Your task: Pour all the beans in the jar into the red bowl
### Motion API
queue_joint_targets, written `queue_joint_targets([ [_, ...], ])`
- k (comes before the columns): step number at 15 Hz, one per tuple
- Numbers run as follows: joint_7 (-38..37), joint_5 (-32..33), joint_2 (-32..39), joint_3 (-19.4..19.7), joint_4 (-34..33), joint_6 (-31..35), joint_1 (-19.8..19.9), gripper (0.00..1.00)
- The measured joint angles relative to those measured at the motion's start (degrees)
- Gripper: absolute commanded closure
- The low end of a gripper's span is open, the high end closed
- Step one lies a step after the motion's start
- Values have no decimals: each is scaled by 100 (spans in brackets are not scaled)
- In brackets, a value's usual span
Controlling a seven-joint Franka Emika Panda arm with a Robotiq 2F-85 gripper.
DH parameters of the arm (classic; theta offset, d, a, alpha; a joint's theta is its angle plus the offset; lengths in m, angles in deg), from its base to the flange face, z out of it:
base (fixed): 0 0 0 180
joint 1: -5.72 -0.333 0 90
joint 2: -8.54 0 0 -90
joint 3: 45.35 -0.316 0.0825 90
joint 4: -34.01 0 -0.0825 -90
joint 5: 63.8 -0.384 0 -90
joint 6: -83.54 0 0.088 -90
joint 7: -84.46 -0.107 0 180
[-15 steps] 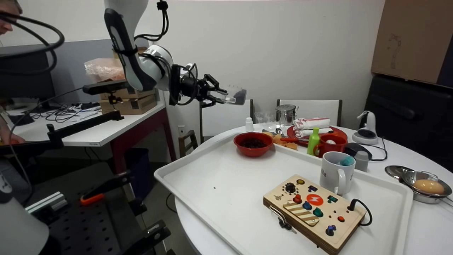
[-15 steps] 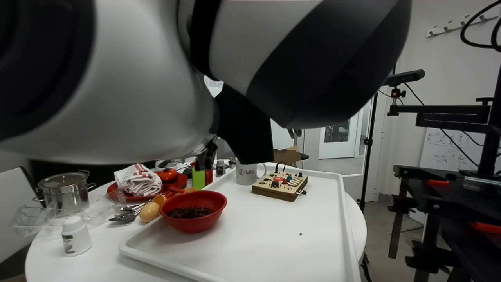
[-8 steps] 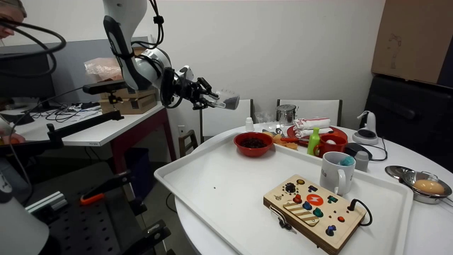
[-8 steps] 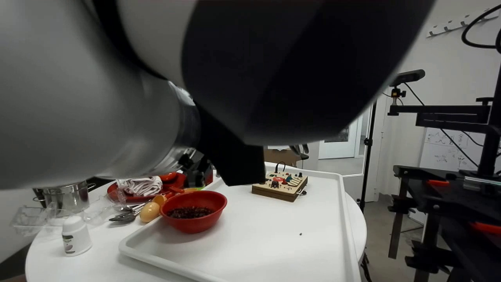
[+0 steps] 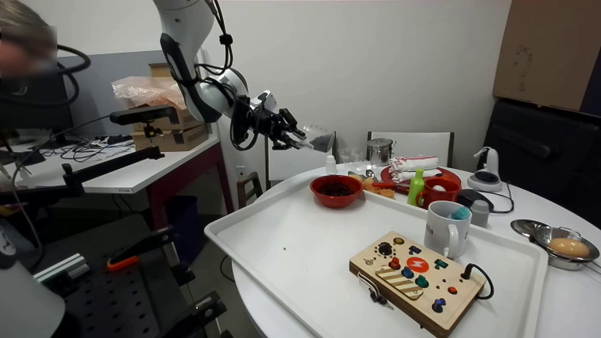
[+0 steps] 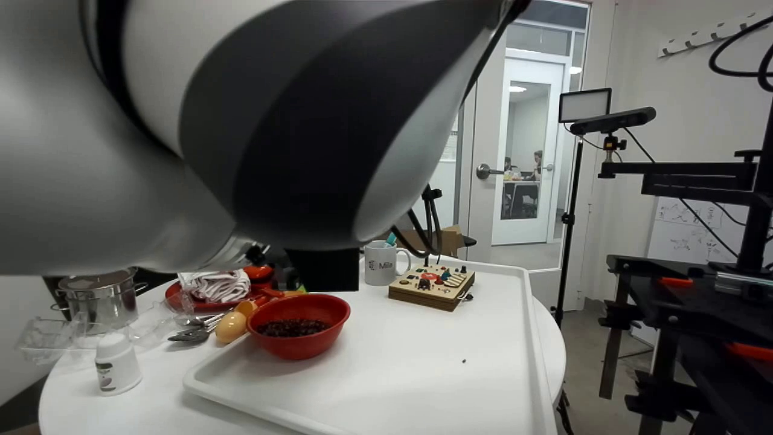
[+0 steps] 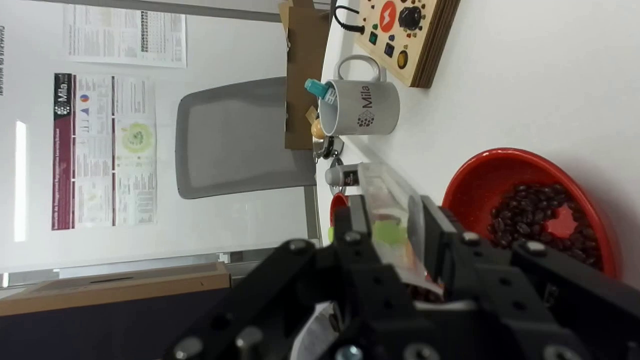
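Note:
The see-through jar (image 5: 322,141) is in my gripper (image 5: 299,137), held in the air above and behind the red bowl (image 5: 334,202) in an exterior view. Dark beans show inside the jar, which leans. In the wrist view the gripper (image 7: 392,212) is shut on a clear part of the jar (image 7: 379,189), and some beans show low between the fingers. The red bowl (image 7: 472,195) sits beside the right finger there, with dark beans (image 7: 530,215) and a bare patch in it. The bowl (image 6: 302,347) stands upright on the tray; the arm hides gripper and jar in that view.
A white tray (image 5: 281,277) carries the bowl, a knobbed wooden box (image 5: 418,281), a white mug (image 5: 446,230) and one loose bean (image 5: 284,249). Behind are a white shaker (image 5: 330,165), metal pot (image 5: 379,151), green bottle (image 5: 416,188) and folded towel (image 5: 413,163).
In an exterior view my gripper and jar swung left, then back right, ending slightly lower and angled further down. The jar stays held. The bowl has not moved.

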Motion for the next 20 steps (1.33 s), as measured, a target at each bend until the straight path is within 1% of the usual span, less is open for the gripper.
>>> queue_joint_targets([
  [6,69,-103,338,105,-312,-14,-7,93],
  [15,516,86,725,350,-726,-188,-460,93],
  [20,614,248,866,486,-832,-244,-576,93],
])
